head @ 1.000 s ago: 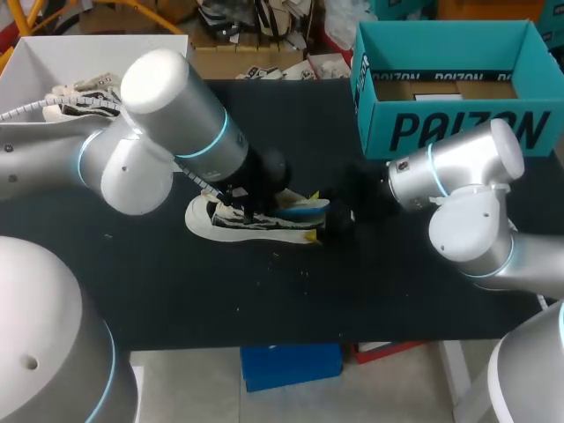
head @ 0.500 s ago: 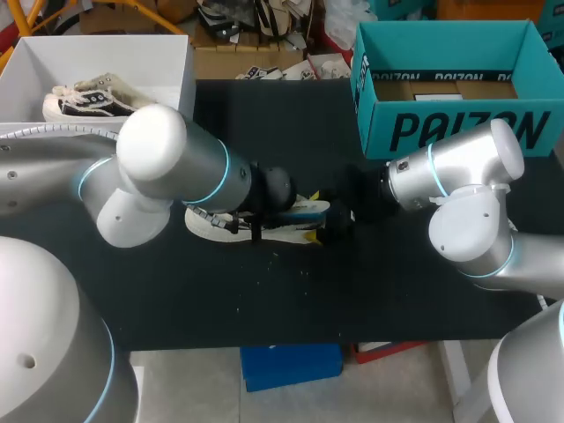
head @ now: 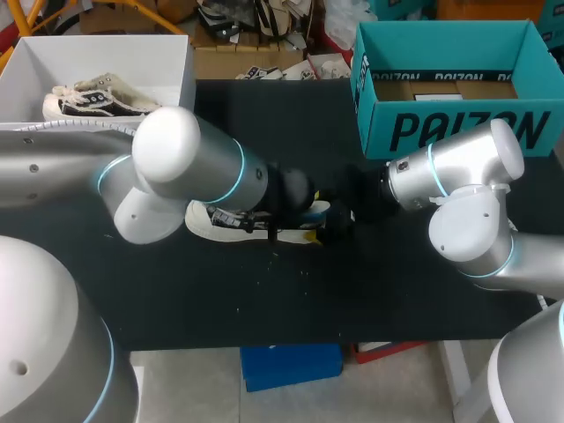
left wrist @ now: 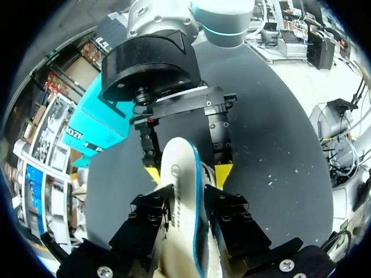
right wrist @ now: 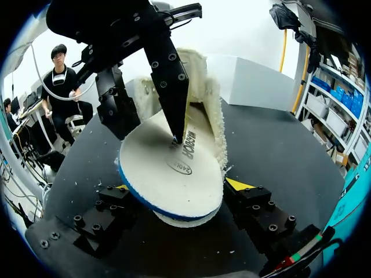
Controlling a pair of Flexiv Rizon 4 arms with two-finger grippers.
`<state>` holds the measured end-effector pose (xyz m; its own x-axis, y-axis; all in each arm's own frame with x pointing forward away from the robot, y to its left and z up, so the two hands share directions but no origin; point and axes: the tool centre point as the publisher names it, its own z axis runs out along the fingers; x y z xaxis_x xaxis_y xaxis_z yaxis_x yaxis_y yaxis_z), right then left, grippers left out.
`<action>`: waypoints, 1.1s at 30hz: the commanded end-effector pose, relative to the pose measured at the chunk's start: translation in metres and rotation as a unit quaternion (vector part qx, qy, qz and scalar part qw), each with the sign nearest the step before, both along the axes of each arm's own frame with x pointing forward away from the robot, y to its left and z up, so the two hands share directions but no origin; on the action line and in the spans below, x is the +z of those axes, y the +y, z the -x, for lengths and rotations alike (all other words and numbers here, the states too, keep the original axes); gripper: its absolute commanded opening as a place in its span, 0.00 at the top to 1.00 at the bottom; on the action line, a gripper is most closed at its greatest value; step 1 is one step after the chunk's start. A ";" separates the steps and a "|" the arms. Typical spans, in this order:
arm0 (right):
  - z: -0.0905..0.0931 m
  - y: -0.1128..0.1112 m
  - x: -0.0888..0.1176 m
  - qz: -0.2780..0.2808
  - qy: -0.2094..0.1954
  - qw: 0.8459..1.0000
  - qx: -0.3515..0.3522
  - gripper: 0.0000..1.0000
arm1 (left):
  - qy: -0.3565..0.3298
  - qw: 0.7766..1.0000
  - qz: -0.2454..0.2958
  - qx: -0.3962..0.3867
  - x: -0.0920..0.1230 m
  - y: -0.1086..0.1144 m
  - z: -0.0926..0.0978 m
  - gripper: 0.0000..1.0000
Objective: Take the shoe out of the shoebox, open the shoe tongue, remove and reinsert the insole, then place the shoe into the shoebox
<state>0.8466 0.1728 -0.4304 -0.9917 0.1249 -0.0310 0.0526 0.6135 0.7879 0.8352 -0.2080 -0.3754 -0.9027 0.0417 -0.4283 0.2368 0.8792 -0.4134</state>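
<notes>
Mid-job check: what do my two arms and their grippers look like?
The left arm and right arm are thick silver-grey tubes with rounded joints, each ringed by thin light-blue bands. A white coiled cable runs along the left arm. The left gripper and right gripper are black and blocky, studded with screws; the right gripper's fingers end in bright yellow tips.
</notes>
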 end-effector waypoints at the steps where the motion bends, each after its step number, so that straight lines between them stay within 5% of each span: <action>1: 0.000 0.001 -0.001 0.001 0.000 1.000 -0.001 1.00 | -0.004 1.000 -0.001 0.004 -0.004 -0.006 -0.002 0.67; 3: 0.000 0.001 -0.001 0.001 0.000 1.000 -0.001 1.00 | -0.004 1.000 -0.001 0.004 -0.003 -0.006 -0.004 0.72; 5: 0.000 0.001 -0.001 0.001 0.000 1.000 -0.001 1.00 | -0.002 1.000 -0.001 0.004 -0.003 -0.006 -0.005 1.00; 14: 0.000 0.001 -0.001 0.001 0.000 1.000 -0.001 1.00 | 0.002 1.000 0.010 -0.011 0.017 0.008 0.007 1.00; 24: 0.000 0.001 -0.001 0.001 0.000 1.000 -0.001 1.00 | 0.107 0.987 0.106 -0.049 0.075 0.047 0.033 1.00; 33: 0.000 0.001 -0.001 0.001 0.000 1.000 -0.001 1.00 | 0.223 0.948 0.209 -0.089 0.145 0.038 0.049 1.00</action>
<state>0.8466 0.1729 -0.4304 -0.9917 0.1248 -0.0310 0.0526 0.6134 0.7880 0.7905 -0.1960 -0.2659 -0.9936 0.0382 -0.1063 0.1047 0.6642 -0.7401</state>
